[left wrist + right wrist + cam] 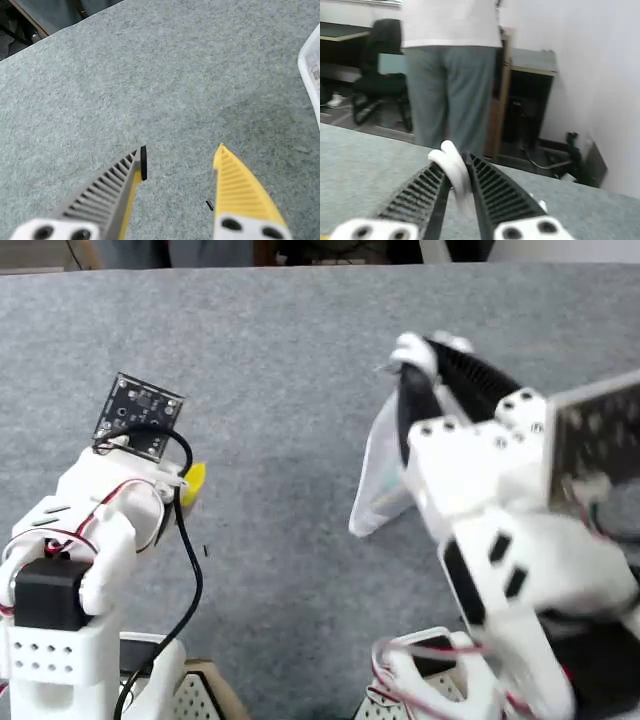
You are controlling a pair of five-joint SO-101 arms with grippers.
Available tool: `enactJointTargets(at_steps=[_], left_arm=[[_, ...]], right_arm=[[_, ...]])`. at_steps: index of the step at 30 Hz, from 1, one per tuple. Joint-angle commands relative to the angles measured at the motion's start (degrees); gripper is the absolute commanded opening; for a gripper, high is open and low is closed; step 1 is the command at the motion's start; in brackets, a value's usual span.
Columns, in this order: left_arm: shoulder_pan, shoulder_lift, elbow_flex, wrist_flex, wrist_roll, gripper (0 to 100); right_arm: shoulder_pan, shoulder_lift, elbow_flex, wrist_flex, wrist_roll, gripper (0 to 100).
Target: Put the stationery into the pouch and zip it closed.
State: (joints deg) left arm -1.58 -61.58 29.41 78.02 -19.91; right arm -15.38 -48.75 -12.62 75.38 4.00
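The right end effector [415, 360] with its black ribbed fingers [497, 192] is pinched tightly shut on a rounded white edge of the translucent white pouch [382, 472], with the fingers almost meeting around that edge in the right wrist view [457, 159]. From this grip the pouch hangs down to the right of the worktop's middle, and its lower corner reaches the grey felt-covered worktop [280, 360] on the near side. What lies inside the pouch cannot be made out, nor whether its zip is drawn. The left end effector [190, 485] sits well apart from the pouch on the left side of the worktop, toward the near edge. It is spread wide and holds nothing. In the left wrist view [180, 155] one finger is grey with a yellow edge and a black tip pad, the other is plain yellow, and bare grey felt [150, 75] shows through the gap between them. A small black fleck [209, 205] lies on the felt just beside the yellow finger, and it also shows in the high view [206, 550] on the near side of that arm's tip. A curved rim of the pouch [311, 70] shows far off to the right of the open fingers.
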Motion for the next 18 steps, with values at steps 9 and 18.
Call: enactJointTargets(at_steps=[9,18], left_arm=[[-6.4,-0.1,-0.9,-2.3,-9.7,24],[-8.7,2.8,-8.3,-0.5,-9.2,24]], right_arm=[[-9.6,-0.9,-16.0,11.4,4.5,1.2],[-15.1,-9.1,-16.7,17.7,8.7,1.2]])
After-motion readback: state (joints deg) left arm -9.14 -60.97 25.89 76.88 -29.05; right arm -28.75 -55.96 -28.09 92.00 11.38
